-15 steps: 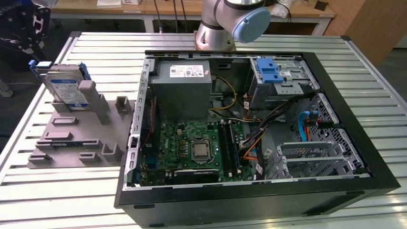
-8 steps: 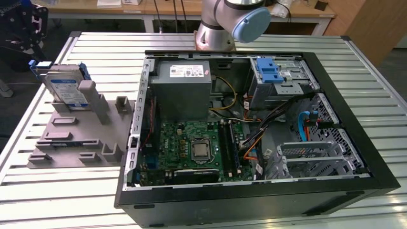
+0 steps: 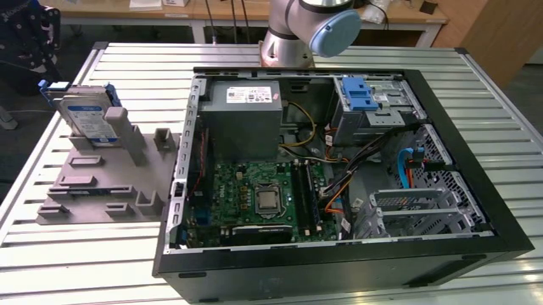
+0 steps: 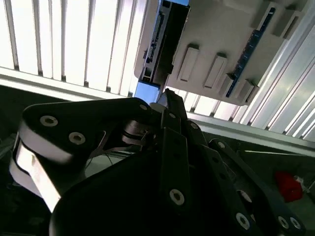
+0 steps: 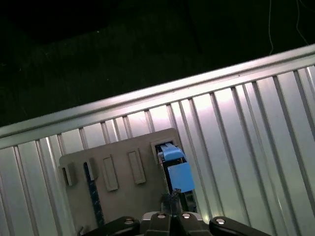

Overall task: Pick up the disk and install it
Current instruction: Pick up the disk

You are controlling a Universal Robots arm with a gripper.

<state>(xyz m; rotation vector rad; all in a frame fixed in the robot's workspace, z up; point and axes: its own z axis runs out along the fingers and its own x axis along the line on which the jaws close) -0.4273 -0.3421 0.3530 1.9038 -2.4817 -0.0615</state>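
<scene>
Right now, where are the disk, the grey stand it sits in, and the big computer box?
disk (image 3: 85, 121), exterior view, on its blue-and-white label.
grey stand (image 3: 114, 175), exterior view, on its flat base.
computer box (image 3: 339, 274), exterior view, on its black outer wall.

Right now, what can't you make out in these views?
- Lower edge of the disk: exterior view, sunk in the grey holder.
- Label of the disk: both wrist views, seen edge-on.
- Upper part of the arm: exterior view, cut off by the top edge.
</scene>
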